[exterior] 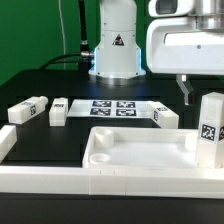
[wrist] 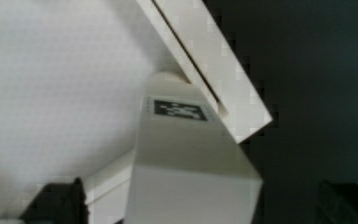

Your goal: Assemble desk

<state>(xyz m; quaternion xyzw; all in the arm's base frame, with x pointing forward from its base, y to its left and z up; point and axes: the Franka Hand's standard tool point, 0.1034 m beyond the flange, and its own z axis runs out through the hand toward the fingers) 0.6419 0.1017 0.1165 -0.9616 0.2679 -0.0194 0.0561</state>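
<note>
The arm is mostly cut off. In the upper right of the exterior view only the white wrist housing shows, with the claw hanging below it, pointing straight down. The robot's base stands at upper centre, and the links between base and wrist are out of frame.

At the exterior view's right edge, an upright leg stands at the far right end of the tabletop. Part of this leg is cropped by the frame, and whether its foot sits in a corner socket cannot be made out. The claw straddles the leg's top, with only its left finger showing in that view.

The wrist view is blurred. It looks down the length of that leg, which shows one tag here, with the pale tabletop beyond. The claw is spread wide, with one dark fingertip on each side of the leg. There is a clear dark gap on one side, so it grips nothing. Only the fingertips are visible.

The tabletop lies on the dark counter, filling the lower centre and right of the exterior view. Three loose legs lie behind it, flanking the marker board. A border rail runs along the lower left.
</note>
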